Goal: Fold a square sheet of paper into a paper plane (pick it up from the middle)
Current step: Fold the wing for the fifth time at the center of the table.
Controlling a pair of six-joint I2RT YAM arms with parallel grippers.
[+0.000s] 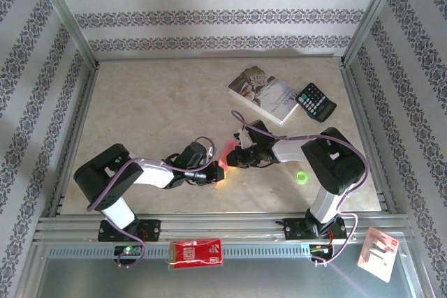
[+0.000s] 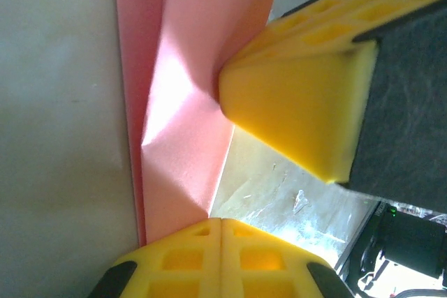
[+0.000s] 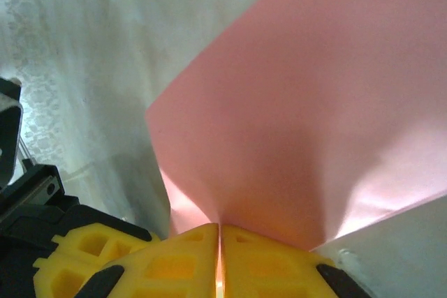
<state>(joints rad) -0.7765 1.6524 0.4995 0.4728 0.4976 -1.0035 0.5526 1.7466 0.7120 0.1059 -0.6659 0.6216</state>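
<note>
The pink-red sheet of paper [image 1: 228,150] hangs creased and folded between both grippers over the middle of the table; I cannot tell whether it has a paper plane's shape. My left gripper [image 1: 219,171] is shut on its lower edge, and a folded corner runs into the closed yellow jaws [image 2: 221,222]. The paper [image 2: 188,102] stretches up from there, with the right gripper's fingers [image 2: 300,102] pressed against it. My right gripper [image 1: 232,156] is part open around the sheet, which [image 3: 307,102] fans out from its jaws [image 3: 219,227]. The left gripper's fingers [image 3: 91,256] sit near the middle of the table.
A paperback book [image 1: 264,94] and a black calculator [image 1: 316,101] lie at the back right. A small green object [image 1: 302,177] sits near the right arm. A red packet [image 1: 196,252] lies on the front rail, and a white-and-red packet [image 1: 378,252] sits at the front right.
</note>
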